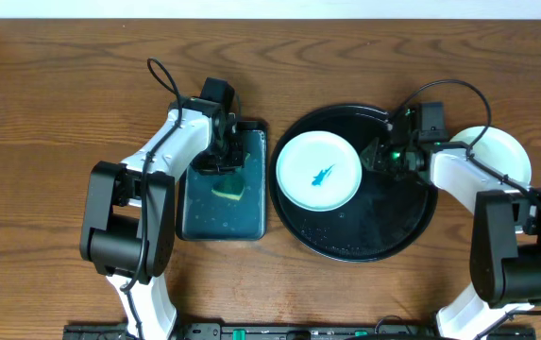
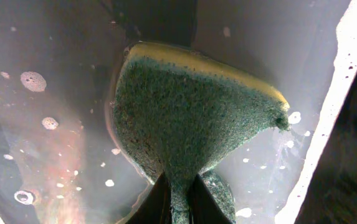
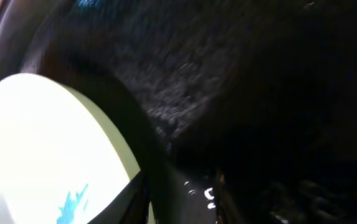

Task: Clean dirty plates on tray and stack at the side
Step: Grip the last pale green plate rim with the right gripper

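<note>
You'll see the round, glossy black tray [image 1: 350, 247] lying flat, speckled with droplets. A pale plate [image 1: 318, 171], with a small blue fish design at its centre, lies flat toward the tray's 9 o'clock rim. A second plate [image 1: 504, 151], bluish-white and partly hidden, lies on the table at the tray's 3 o'clock.

two trays sit side by side on the table [image 1: 53, 94]: the small tray [image 1: 199, 222] to my left, the round tray [image 1: 364, 236] just beside it to my right. the sponge [image 1: 229, 192] lies in the small tray, pinched in my left gripper [image 1: 221, 168]. one plate [image 1: 319, 156] lies in the round tray's left half, with my right gripper [image 1: 390, 156] at its right edge. another plate [image 1: 501, 146] lies on the table, right of the round tray.
</note>
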You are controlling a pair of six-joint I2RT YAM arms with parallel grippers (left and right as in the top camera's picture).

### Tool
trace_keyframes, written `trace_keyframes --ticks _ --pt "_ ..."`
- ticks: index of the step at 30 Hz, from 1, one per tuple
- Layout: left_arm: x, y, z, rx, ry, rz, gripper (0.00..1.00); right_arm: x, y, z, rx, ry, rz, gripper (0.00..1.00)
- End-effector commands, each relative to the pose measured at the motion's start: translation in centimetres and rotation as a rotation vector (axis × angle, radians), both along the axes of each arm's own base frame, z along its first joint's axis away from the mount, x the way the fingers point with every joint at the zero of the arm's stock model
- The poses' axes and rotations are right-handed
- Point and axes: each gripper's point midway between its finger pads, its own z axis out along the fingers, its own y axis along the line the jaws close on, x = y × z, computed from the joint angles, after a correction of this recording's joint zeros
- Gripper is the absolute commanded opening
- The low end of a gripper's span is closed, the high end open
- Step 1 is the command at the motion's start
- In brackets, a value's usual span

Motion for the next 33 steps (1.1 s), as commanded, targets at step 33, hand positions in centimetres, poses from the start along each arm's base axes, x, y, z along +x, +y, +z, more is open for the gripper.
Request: trace_keyframes --ticks 33 --pt "-0.5 0.2 -1.5 0.012 0.042 -0.001 0.08 -3.6 2.7 0.7 -0.036 0.077 0.102 0.25"
